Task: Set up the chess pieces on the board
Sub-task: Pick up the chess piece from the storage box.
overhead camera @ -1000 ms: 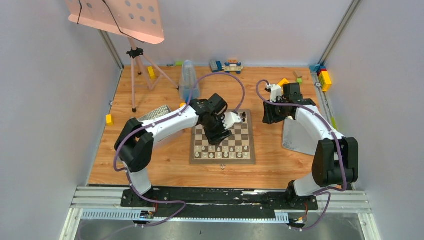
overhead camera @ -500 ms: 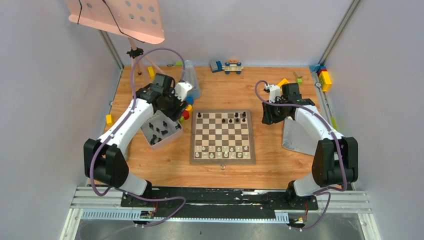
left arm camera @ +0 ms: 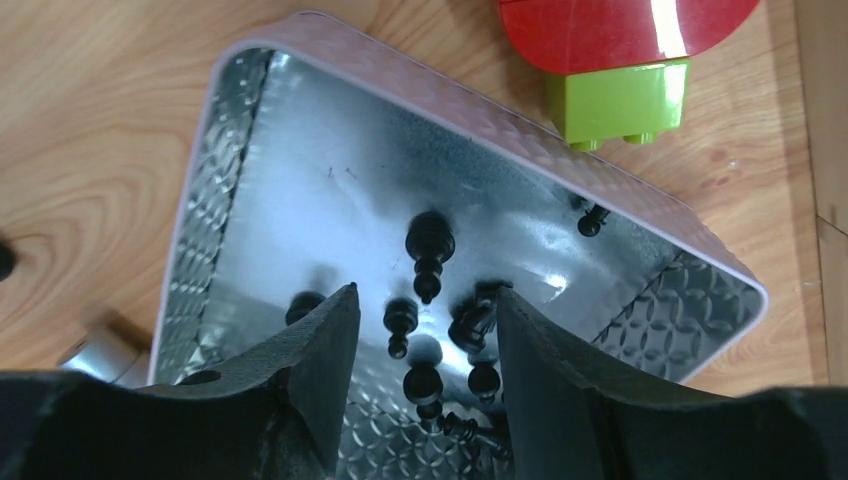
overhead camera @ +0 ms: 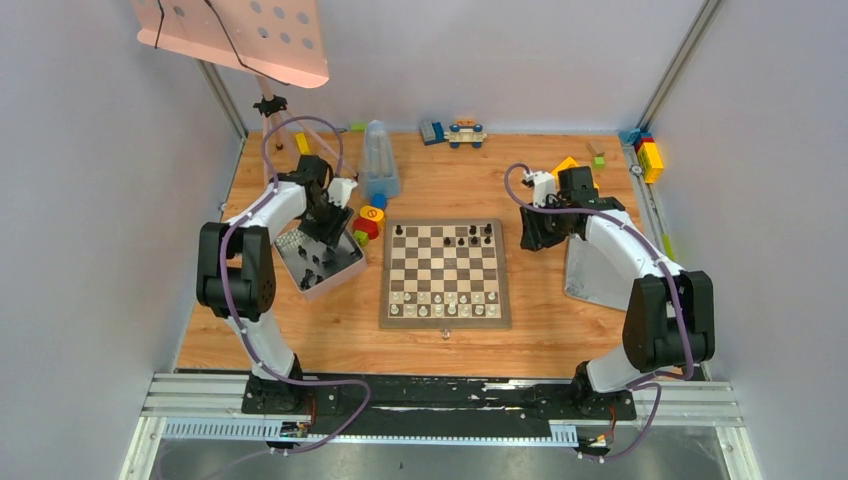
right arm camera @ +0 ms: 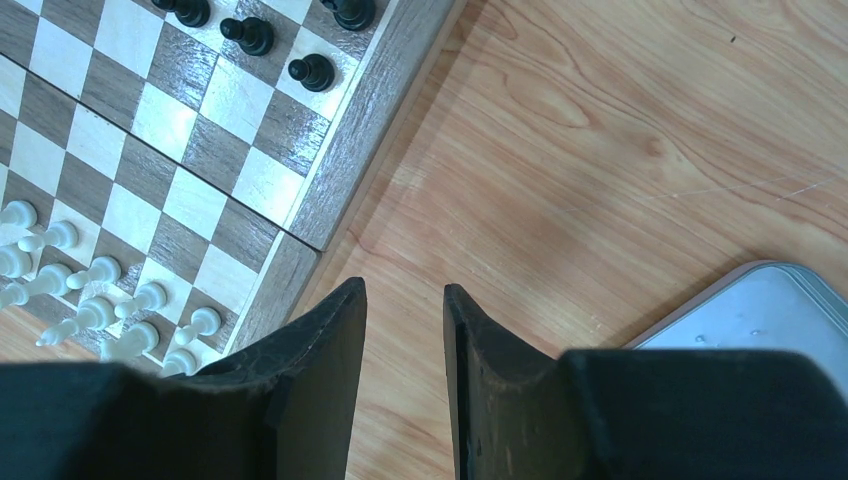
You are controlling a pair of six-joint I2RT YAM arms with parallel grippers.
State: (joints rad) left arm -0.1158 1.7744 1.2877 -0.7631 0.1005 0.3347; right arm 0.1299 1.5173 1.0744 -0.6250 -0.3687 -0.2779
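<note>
The board (overhead camera: 445, 272) lies mid-table, with white chess pieces (overhead camera: 445, 300) along its near rows and a few black ones (overhead camera: 470, 238) on the far row. My left gripper (overhead camera: 325, 232) hangs open over the grey metal tray (overhead camera: 345, 272) to the board's left. In the left wrist view its jaws (left arm camera: 425, 290) stand wide above several black pieces (left arm camera: 430, 240) lying in the tray (left arm camera: 480, 110), gripping none. My right gripper (right arm camera: 404, 286) hovers open and empty over bare wood beside the board's right border (right arm camera: 350, 130).
Red and green blocks (left arm camera: 620, 60) lie just beyond the tray. A second grey tray (overhead camera: 590, 270) sits under the right arm. A music stand (overhead camera: 240, 35), a translucent cone (overhead camera: 378, 160) and toy blocks (overhead camera: 455, 132) line the back.
My left arm swung from over the board's middle leftward to the tray, and its gripper now hangs inside the tray's outline. The right arm has barely moved.
</note>
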